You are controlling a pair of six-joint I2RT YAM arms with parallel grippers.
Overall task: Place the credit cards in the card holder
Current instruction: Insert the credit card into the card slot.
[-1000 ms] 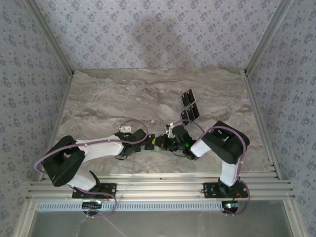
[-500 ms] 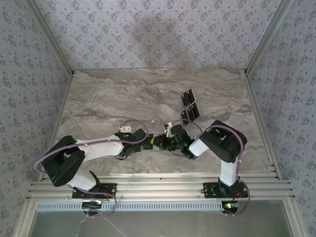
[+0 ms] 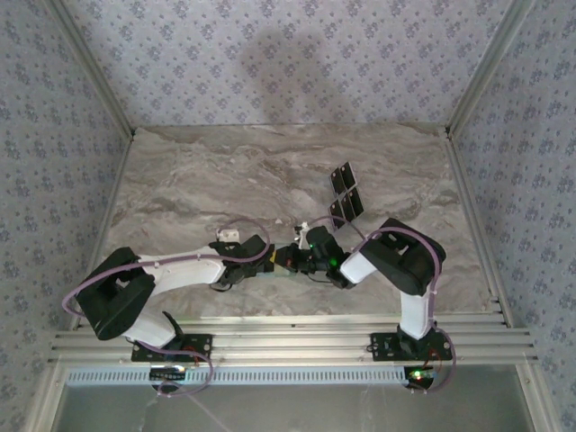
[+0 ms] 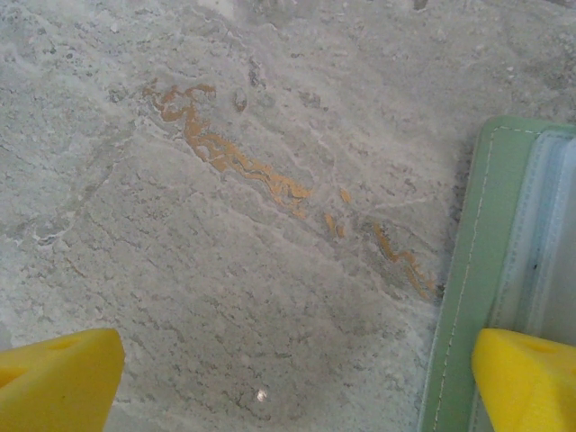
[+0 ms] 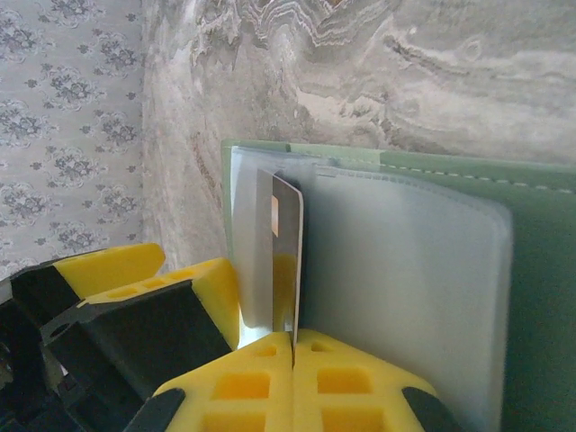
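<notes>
Right jaws are pinched tight on one thin card [image 5: 286, 243], seen edge-on as a shiny sliver standing against the wallet [image 5: 540, 270] and its frosted, soft-looking pocket. Left jaws are spread wide with nothing between them. One blocky yellow fingertip [image 4: 526, 378] sits over the wallet's stitched sage-green edge, the other over bare table [image 4: 225, 270], which is grey marble-look with a rusty orange vein. Black glossy cards [image 3: 346, 193] lie in a row farther back.
</notes>
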